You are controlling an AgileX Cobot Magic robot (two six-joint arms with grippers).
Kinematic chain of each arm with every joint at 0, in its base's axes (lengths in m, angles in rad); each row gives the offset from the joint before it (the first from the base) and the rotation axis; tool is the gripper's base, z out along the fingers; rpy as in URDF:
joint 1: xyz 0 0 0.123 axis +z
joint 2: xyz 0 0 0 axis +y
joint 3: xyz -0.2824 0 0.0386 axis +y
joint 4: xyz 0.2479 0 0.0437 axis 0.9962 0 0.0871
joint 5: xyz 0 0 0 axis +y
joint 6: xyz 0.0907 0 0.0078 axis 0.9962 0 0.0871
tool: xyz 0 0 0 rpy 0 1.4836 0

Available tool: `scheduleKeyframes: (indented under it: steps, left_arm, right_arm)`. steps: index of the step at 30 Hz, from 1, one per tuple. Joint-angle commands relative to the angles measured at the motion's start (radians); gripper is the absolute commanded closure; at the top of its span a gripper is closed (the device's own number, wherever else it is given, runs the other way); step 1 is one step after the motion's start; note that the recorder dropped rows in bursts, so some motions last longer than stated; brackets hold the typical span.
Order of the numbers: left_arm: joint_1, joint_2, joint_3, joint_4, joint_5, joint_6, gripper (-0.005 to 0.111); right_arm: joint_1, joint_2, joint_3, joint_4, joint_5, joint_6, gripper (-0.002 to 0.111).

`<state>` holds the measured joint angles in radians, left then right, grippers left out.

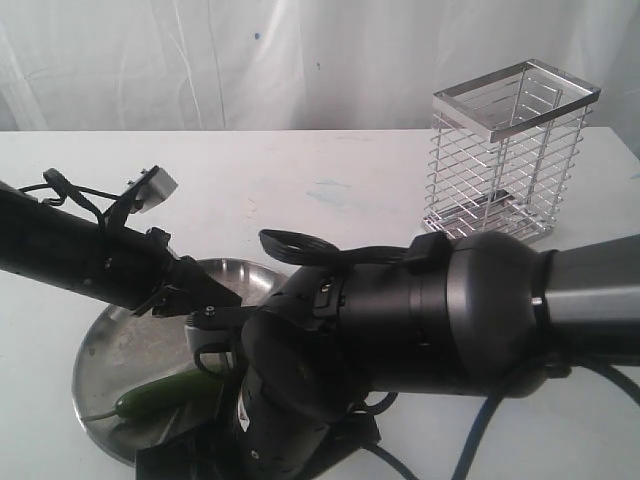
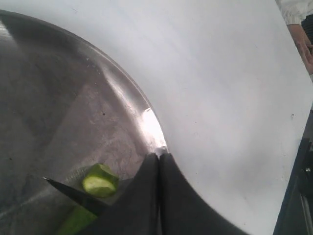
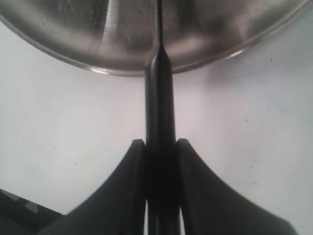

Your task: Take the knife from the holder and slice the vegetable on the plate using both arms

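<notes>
The round plate (image 1: pixel 108 348) is shiny grey metal with a raised rim. It sits at 8 o'clock on the smooth white desk (image 1: pixel 330 190). The vegetable (image 1: pixel 150 397) lies on it, thin, dark green and glossy. A cut piece (image 2: pixel 100 180) shows pale green inside. The knife (image 3: pixel 160 98) has a slim black handle, and its dark narrow blade reaches over the plate. The right fingers (image 3: pixel 129 191) are clamped on the handle. The left fingers (image 2: pixel 142 196) are pressed together. The tall wire holder (image 1: pixel 510 150) stands at 2 o'clock.

White table (image 1: pixel 300 175) bears plate (image 1: pixel 92 352), holder (image 1: pixel 510 160).
</notes>
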<state>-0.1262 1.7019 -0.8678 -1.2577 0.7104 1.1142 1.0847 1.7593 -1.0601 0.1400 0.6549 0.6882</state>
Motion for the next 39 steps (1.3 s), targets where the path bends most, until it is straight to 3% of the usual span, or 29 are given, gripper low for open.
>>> scheduleKeyframes:
  steps: [1,32,39]
  left_arm:
    - [0.002,-0.001,0.008,-0.004,0.023,0.007,0.107]
    - [0.002,0.120,0.008,0.013,0.002,0.020,0.107]
    - [0.002,0.125,0.008,0.229,-0.110,-0.222,0.107]
  right_arm:
    - [0.002,0.002,0.002,-0.003,-0.002,-0.012,0.108]
    - [0.002,0.058,0.002,0.001,-0.053,-0.012,0.108]
    - [0.002,0.058,0.002,0.001,-0.053,-0.012,0.108]
